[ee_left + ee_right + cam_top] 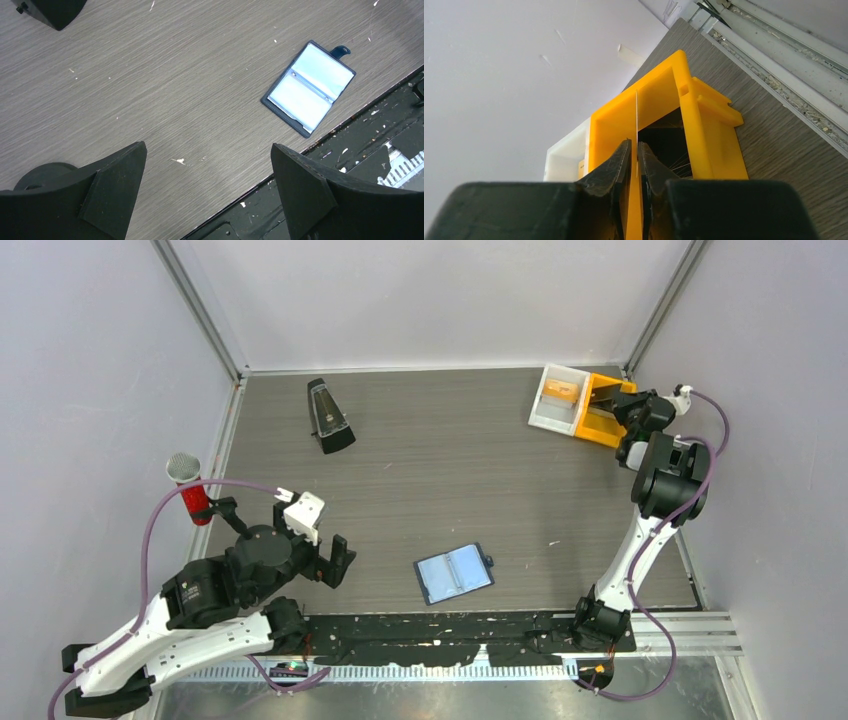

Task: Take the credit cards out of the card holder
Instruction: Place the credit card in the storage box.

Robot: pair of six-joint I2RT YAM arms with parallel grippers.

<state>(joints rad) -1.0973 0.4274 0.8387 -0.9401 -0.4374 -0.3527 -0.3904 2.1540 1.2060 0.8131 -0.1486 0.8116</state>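
The card holder lies open and flat near the table's front edge, its light blue inside facing up. It also shows in the left wrist view, with its snap tab at the far side and no card sticking out. My left gripper is open and empty, high over the table to the left of the holder. My right gripper is at the far right corner, shut on a thin whitish card seen edge-on, over an orange bin. An orange-yellow item lies in the white bin; I cannot tell whether it is a card.
The orange bin and white bin stand side by side at the back right. A black metronome stands at the back left. A red-handled microphone is at the left edge. A black mat runs along the front edge.
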